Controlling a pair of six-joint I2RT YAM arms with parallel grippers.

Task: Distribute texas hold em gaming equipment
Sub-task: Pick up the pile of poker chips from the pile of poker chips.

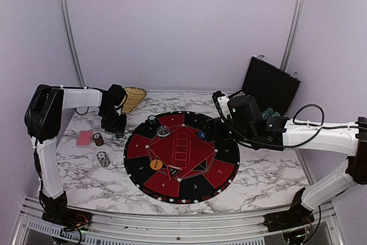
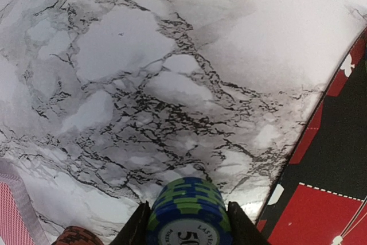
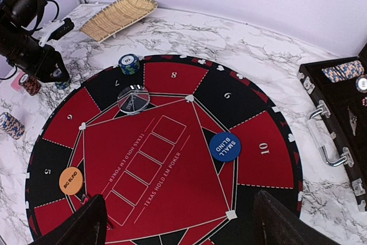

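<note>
left gripper [image 2: 187,217]: clamped on striped-edge blue-green chip stack [image 2: 186,199], top reads "50"
right gripper [image 3: 183,225]: fingers spread wide
blue disc [image 3: 225,146]: round, "SMALL BLIND"
orange disc [image 3: 70,181]: round, "BIG BLIND"

Bright, even light; soft shadows, mild blur.

place: robot lab test cell | walls [image 1: 183,27]: plain lilac panels on three sides | posts [image 1: 67,27]: bare aluminium frame uprights | counter [image 1: 264,182]: marble-print top | left arm [image 1: 46,159], right arm [image 1: 321,136]: bolted at a metal rail [image 1: 172,219] on the near edge | cable [image 1: 312,107]: loose, exposed
</note>
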